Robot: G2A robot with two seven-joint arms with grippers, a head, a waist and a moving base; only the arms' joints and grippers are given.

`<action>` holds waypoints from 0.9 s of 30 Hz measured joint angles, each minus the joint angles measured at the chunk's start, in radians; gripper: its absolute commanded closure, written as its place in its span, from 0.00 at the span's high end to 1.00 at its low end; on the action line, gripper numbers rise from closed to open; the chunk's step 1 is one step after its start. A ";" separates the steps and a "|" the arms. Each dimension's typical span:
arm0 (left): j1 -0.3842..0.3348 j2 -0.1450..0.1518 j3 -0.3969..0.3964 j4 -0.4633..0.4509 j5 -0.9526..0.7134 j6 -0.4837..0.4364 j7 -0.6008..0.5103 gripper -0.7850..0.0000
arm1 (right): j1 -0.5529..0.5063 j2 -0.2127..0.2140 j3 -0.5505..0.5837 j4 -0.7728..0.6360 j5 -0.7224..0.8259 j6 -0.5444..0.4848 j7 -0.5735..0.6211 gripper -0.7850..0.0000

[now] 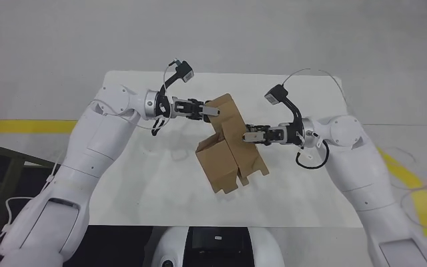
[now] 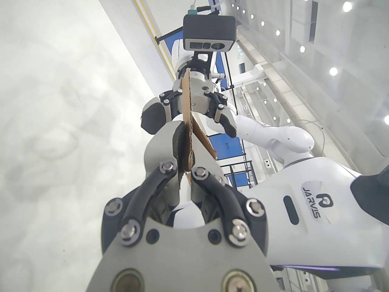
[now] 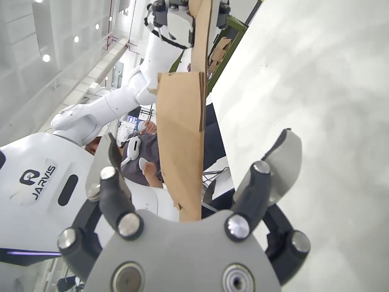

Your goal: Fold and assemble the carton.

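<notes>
A brown cardboard carton [image 1: 227,143], flattened and partly opened, hangs tilted above the middle of the white table [image 1: 153,193]. My left gripper [image 1: 215,111] is shut on the carton's far upper edge; the left wrist view has the cardboard edge [image 2: 187,129] pinched between its fingertips. My right gripper [image 1: 247,134] stands open around the carton's right side. In the right wrist view the carton panel [image 3: 182,132] runs edge-on between the two spread fingers [image 3: 282,159] without either pad touching it. The right gripper [image 2: 194,113] also appears beyond the cardboard in the left wrist view.
The table's far edge lies just behind the two grippers. A yellow floor line [image 1: 33,125] runs past the table on both sides. A green bin with cardboard pieces [image 3: 222,50] stands off the table's left side.
</notes>
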 measured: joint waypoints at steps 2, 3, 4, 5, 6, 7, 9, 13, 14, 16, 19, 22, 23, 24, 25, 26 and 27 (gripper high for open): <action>0.002 -0.001 0.000 -0.001 -0.004 0.003 -0.005 0.00 | 0.008 -0.003 -0.010 0.012 0.009 0.001 0.007 0.37; 0.003 -0.001 -0.001 -0.001 -0.006 0.003 -0.008 0.00 | 0.011 -0.004 -0.014 0.018 0.012 0.004 0.010 0.33; 0.004 -0.002 -0.002 0.000 -0.008 0.002 -0.011 0.00 | 0.015 -0.005 -0.019 0.024 0.015 0.008 0.014 0.26; 0.005 -0.002 -0.003 0.001 -0.009 0.001 -0.013 0.00 | 0.021 -0.006 -0.025 0.031 0.020 0.015 0.021 0.22; 0.005 -0.002 -0.004 0.002 -0.011 0.000 -0.015 0.00 | 0.025 -0.008 -0.029 0.035 0.023 0.018 0.027 0.18; 0.005 -0.002 -0.005 0.003 -0.014 -0.001 -0.017 0.00 | 0.029 -0.009 -0.033 0.039 0.026 0.020 0.033 0.15; 0.006 -0.003 -0.008 0.006 -0.017 -0.002 -0.020 0.00 | 0.037 -0.011 -0.041 0.047 0.031 0.019 0.042 0.11; 0.007 -0.004 -0.010 0.006 -0.021 -0.003 -0.026 0.00 | 0.044 -0.014 -0.047 0.058 0.048 0.012 0.049 0.00; 0.007 -0.005 -0.011 0.007 -0.022 -0.003 -0.027 0.00 | 0.046 -0.015 -0.049 0.061 0.052 0.011 0.051 0.00; 0.007 -0.005 -0.012 0.008 -0.022 -0.002 -0.028 0.00 | 0.048 -0.016 -0.051 0.063 0.059 0.012 0.055 0.00; 0.007 -0.006 -0.016 0.009 -0.024 -0.001 -0.032 1.00 | 0.051 -0.018 -0.054 0.066 0.072 0.013 0.058 0.00; 0.007 -0.005 -0.026 0.015 -0.033 0.000 -0.029 1.00 | 0.052 -0.020 -0.056 0.070 0.089 0.011 0.055 0.00; 0.007 -0.005 -0.033 0.018 -0.038 0.000 -0.025 1.00 | 0.052 -0.021 -0.056 0.072 0.096 0.012 0.051 0.00; 0.007 -0.004 -0.039 0.022 -0.040 0.001 -0.018 1.00 | 0.052 -0.022 -0.055 0.074 0.101 0.014 0.047 0.00; 0.008 -0.003 -0.046 0.026 -0.042 0.003 -0.009 1.00 | 0.052 -0.022 -0.055 0.076 0.105 0.017 0.041 0.00; 0.009 -0.001 -0.056 0.031 -0.042 0.006 0.005 1.00 | 0.051 -0.022 -0.052 0.079 0.105 0.022 0.030 0.00; 0.010 0.001 -0.064 0.034 -0.042 0.009 0.017 1.00 | 0.049 -0.022 -0.050 0.081 0.103 0.027 0.018 0.00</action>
